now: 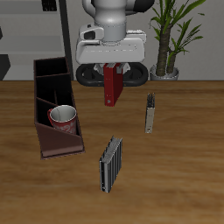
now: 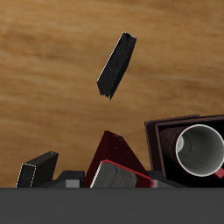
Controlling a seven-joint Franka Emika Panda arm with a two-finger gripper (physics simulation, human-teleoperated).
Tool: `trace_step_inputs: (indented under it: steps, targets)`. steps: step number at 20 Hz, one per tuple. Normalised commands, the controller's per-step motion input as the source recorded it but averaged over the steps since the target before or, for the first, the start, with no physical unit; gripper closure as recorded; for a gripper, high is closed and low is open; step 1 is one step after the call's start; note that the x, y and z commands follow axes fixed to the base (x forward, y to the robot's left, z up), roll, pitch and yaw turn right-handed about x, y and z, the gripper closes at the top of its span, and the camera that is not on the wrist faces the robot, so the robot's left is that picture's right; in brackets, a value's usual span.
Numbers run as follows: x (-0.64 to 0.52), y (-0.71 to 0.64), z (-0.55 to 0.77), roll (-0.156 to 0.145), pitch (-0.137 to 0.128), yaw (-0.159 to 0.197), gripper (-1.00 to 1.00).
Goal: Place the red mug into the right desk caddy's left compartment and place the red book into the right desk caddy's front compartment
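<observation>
My gripper is shut on the red book, which hangs upright above the table's back middle, apart from the right desk caddy. In the wrist view the red book sits between the fingers of my gripper. The red mug stands upright inside a squarish divider-walled section of the caddy, just behind its sloped low end. From the wrist the mug's grey inside shows within the caddy's walls.
A grey striped book stands near the table's front. A small slim dark book stands beside the gripper, also seen from the wrist as the slim dark book. A potted plant is at the back.
</observation>
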Motion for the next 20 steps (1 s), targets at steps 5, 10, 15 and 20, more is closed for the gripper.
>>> trace_step_inputs:
  steps: [5,10,15,20]
  targets:
    - [-0.4,-0.35,0.14,-0.033,-0.028,0.096,1.0]
    - [-0.25,-0.2,0.13,-0.013,-0.029,0.075,1.0]
    - [-0.28,-0.35,0.0,-0.043,0.011,0.091,1.0]
    - [-0.16,-0.31,0.04,-0.046,0.013,0.031,1.0]
